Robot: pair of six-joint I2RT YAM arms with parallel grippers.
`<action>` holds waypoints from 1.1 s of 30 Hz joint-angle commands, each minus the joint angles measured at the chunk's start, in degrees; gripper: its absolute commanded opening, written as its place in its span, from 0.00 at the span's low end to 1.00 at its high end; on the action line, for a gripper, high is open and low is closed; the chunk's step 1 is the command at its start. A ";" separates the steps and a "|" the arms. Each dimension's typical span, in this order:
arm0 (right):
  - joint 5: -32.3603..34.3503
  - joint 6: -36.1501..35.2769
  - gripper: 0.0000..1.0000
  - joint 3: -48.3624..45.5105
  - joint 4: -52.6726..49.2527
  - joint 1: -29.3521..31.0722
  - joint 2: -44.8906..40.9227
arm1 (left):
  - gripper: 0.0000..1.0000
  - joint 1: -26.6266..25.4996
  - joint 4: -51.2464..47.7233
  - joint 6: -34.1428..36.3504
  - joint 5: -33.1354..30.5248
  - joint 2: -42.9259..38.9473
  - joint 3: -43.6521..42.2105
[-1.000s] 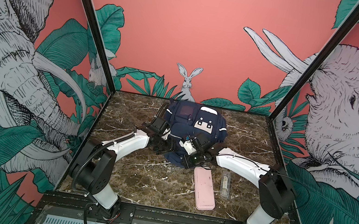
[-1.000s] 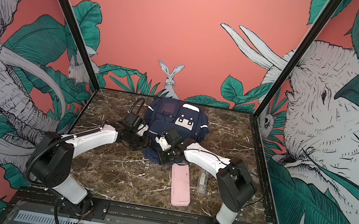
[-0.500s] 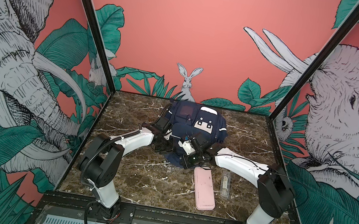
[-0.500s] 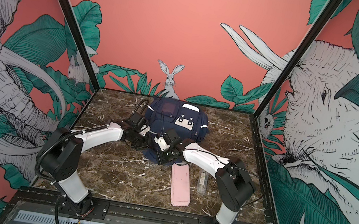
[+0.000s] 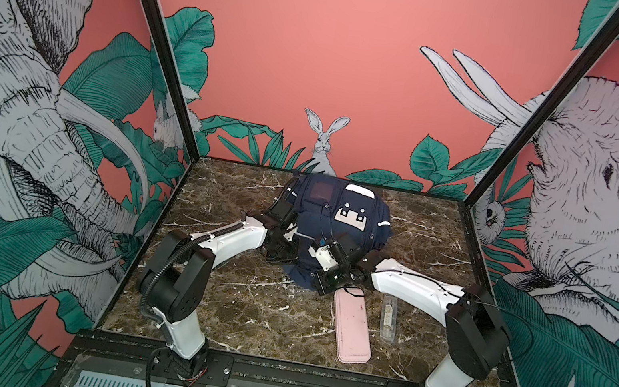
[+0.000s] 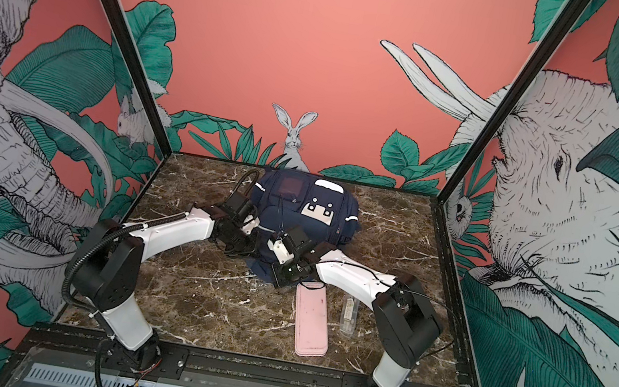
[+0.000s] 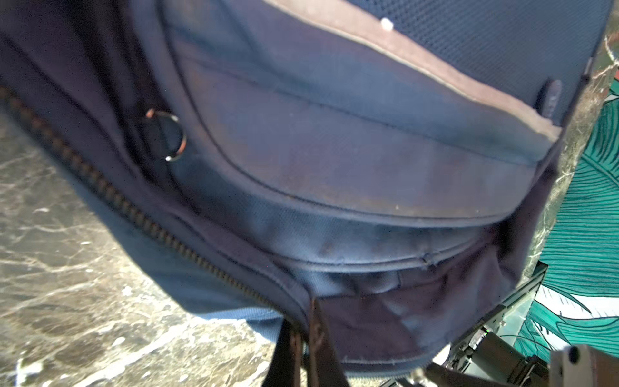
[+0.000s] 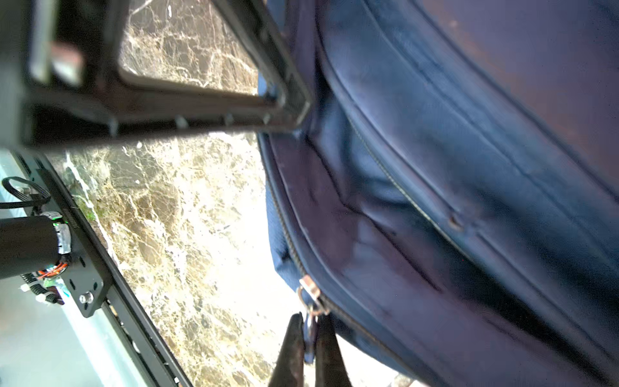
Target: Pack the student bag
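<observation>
At the near rim of the large navy-blue fabric backpack (image 5: 340, 224), well to the left of the flat pink oblong case (image 5: 351, 327), the left gripper (image 7: 301, 321) has just clamped onto the cloth. The right gripper (image 8: 311, 321) stays clenched on the metal zipper pull (image 8: 310, 293): bag braced, ready to unzip, I'd say.

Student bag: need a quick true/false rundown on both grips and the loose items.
1. The right gripper pinches the zipper pull of the student bag. True.
2. The left gripper is open and clear of the bag. False: it is shut on the bag's fabric edge.
3. The pink case is inside the bag. False: it lies on the table, in front of the bag.
4. A clear case lies beside the pink case. True.
</observation>
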 commanded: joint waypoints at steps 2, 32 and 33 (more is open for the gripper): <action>0.59 -1.10 0.00 -3.26 -2.51 -0.89 -4.34 | 0.00 4.15 -1.38 2.95 -3.19 -2.75 1.71; -3.65 -1.01 0.00 1.14 0.19 -3.15 -0.15 | 0.46 9.73 -3.39 4.37 -1.19 -2.92 8.33; -3.92 -1.05 0.00 1.76 0.17 -2.70 0.40 | 0.48 9.35 -3.42 4.03 -0.89 -3.99 7.22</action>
